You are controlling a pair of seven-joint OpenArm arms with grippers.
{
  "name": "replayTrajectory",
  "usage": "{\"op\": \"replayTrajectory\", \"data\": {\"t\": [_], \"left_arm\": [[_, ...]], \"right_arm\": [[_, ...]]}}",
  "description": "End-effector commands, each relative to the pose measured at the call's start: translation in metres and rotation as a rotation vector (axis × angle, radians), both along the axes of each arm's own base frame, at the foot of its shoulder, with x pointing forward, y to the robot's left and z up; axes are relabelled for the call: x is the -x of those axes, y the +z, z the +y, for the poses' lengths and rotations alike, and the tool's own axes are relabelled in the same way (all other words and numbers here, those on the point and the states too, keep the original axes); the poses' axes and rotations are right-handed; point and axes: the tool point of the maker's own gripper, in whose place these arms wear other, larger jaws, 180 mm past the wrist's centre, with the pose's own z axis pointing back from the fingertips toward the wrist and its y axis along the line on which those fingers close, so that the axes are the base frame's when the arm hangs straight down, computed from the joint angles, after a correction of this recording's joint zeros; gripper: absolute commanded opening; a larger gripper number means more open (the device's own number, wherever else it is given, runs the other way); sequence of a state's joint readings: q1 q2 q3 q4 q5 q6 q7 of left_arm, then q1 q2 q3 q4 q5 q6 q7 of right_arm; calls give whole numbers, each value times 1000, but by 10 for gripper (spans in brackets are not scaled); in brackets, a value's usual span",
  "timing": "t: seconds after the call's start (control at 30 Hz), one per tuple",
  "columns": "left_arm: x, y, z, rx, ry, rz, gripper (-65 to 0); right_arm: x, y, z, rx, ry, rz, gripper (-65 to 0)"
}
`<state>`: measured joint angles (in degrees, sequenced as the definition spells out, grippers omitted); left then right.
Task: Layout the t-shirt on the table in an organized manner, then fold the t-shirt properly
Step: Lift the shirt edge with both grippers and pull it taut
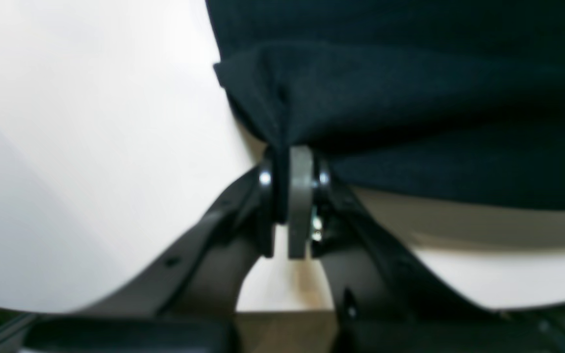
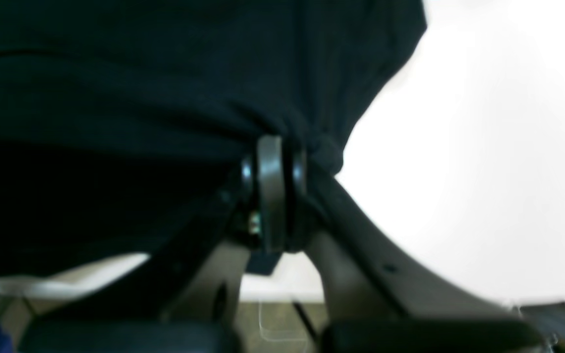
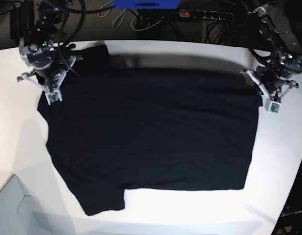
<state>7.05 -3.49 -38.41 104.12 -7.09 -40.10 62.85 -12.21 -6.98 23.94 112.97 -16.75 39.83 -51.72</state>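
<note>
The black t-shirt (image 3: 151, 132) lies spread nearly flat on the white table (image 3: 190, 205), with a sleeve at the near left and another at the far left. In the base view one arm stands at each far corner of the cloth. My left gripper (image 1: 292, 157) is shut on a bunched edge of the t-shirt (image 1: 410, 98), lifted a little off the table (image 1: 91, 147). My right gripper (image 2: 275, 147) is likewise shut on a pinched fold of the t-shirt (image 2: 115, 98), with the table (image 2: 483, 171) bright to its right. The label and patch do not show.
Cables and a power strip (image 3: 205, 13) run behind the table's far edge, next to a blue object (image 3: 146, 4). The table's edge curves away at the right (image 3: 295, 161). A pale box (image 3: 13, 208) sits at the near left corner.
</note>
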Motion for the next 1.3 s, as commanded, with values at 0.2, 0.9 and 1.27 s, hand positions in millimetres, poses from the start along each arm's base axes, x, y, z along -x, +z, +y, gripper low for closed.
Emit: {"op": "replayTrajectory", "data": {"t": [0.2, 0.9, 1.27], "left_arm": [[-36, 25, -6, 29, -7, -113, -649], [-78, 20, -8, 137, 19, -139, -649], [-102, 13, -6, 208, 46, -128, -649]], "right_arm": [[-34, 10, 1, -16, 9, -66, -650], [-91, 32, -9, -13, 26, -155, -650], [-111, 17, -15, -38, 31, -113, -650]]}}
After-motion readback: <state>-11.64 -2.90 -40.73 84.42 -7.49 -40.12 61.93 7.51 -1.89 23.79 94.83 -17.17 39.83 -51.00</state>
